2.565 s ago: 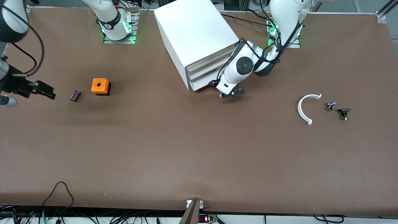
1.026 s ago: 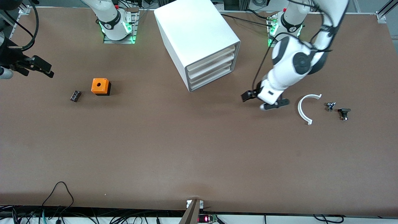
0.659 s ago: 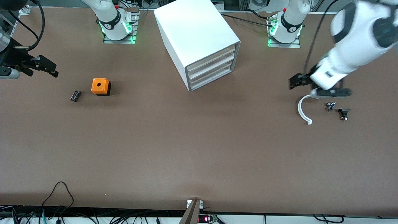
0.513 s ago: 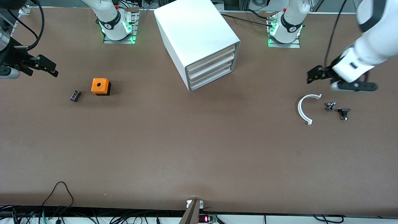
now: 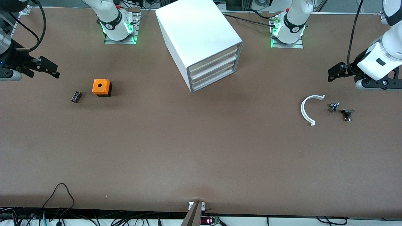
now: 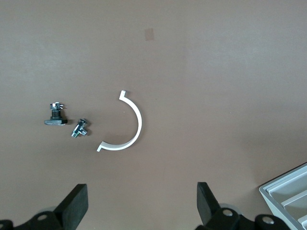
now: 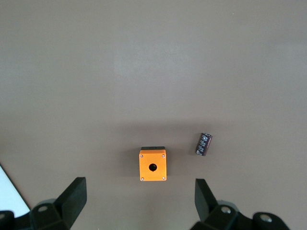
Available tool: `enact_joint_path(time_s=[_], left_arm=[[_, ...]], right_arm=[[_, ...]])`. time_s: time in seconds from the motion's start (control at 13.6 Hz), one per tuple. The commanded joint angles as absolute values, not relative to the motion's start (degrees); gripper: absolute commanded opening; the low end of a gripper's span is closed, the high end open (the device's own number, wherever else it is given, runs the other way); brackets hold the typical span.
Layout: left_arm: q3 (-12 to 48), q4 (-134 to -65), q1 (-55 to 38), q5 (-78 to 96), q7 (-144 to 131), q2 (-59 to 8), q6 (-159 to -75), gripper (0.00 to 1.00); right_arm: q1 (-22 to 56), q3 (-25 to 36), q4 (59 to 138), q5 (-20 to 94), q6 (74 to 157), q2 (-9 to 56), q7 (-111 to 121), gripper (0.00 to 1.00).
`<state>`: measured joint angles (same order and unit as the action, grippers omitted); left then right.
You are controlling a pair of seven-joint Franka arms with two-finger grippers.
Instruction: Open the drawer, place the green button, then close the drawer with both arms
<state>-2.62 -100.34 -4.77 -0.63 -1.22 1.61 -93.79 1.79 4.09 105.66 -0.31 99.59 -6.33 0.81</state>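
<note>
The white cabinet (image 5: 201,34) stands at the middle of the table with all its drawers shut. The lowest drawer (image 5: 214,82) sits flush with its front. A corner of the cabinet shows in the left wrist view (image 6: 288,191). No green-capped button is in view. My left gripper (image 5: 356,78) is open and empty, up over the table at the left arm's end; its wrist view (image 6: 141,211) shows bare table between the fingers. My right gripper (image 5: 47,69) is open and empty over the right arm's end; its wrist view (image 7: 139,201) looks down on the orange cube.
An orange cube with a hole (image 5: 101,87) (image 7: 152,166) and a small black cylinder (image 5: 76,96) (image 7: 204,143) lie toward the right arm's end. A white arc (image 5: 304,111) (image 6: 136,129), a silver bolt (image 5: 334,107) (image 6: 79,128) and a black part (image 5: 347,114) (image 6: 56,117) lie toward the left arm's end.
My left gripper has left the cabinet's front and swung out and up toward the left arm's end, past the white arc. My right gripper has risen slightly. The drawers stay shut.
</note>
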Motion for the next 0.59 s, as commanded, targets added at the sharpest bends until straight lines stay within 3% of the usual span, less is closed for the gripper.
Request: enact_joint_path(time_s=[0.0,0.51], left_arm=[[-2.2,-97.1,-4.5,-2.4,-1.1,-0.4,-92.1,1.00],[-2.7,-95.5,-4.5,-1.8,-1.1,-1.5,-92.2,1.00]], right_arm=[[1.8,4.2,104.1,-0.9,98.3,-5.7,1.9,1.00],[1.8,4.1,104.1,-0.8,98.2,-5.7,2.0,1.00]])
